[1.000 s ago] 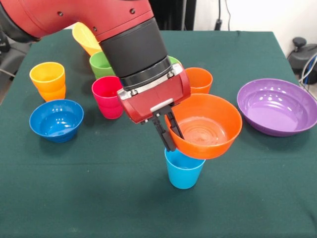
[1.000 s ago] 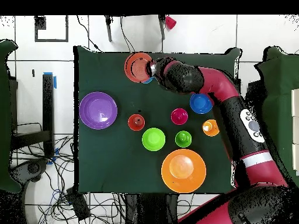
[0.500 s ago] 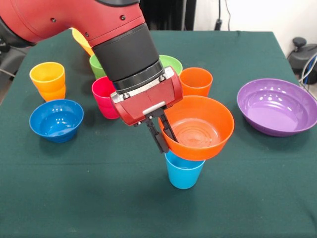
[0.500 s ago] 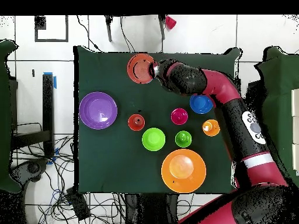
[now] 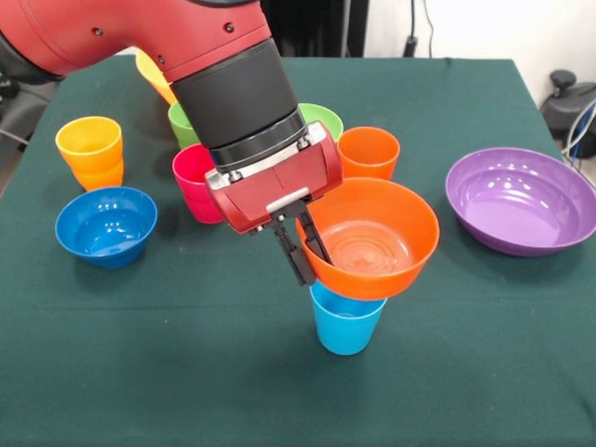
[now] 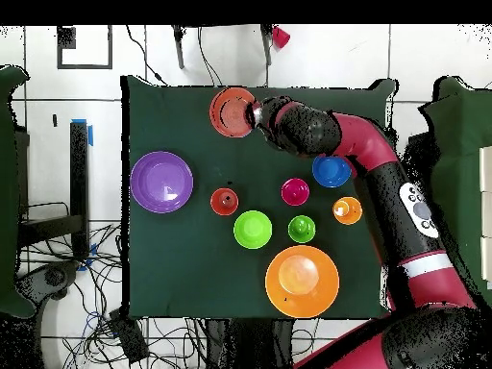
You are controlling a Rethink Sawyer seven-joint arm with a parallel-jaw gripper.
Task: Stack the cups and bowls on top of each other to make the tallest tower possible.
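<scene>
Arm comes down over the table at a slant, so that the gripper reaches the near side without knocking the spare pieces behind it. Purple bowl lies well apart, probably too wide to be of use high on a tower. Orange bowl hangs upright above the mouth of the blue cup, its base not yet on the rim; the fingers pinch its left wall, one inside and one outside, which holds it level. Nothing is stacked so far. Blue bowl, yellow cup, magenta cup, orange cup and green pieces wait unstacked behind. Setting it on the cup looks like the next step, and a bowl seated off-centre could tip.
</scene>
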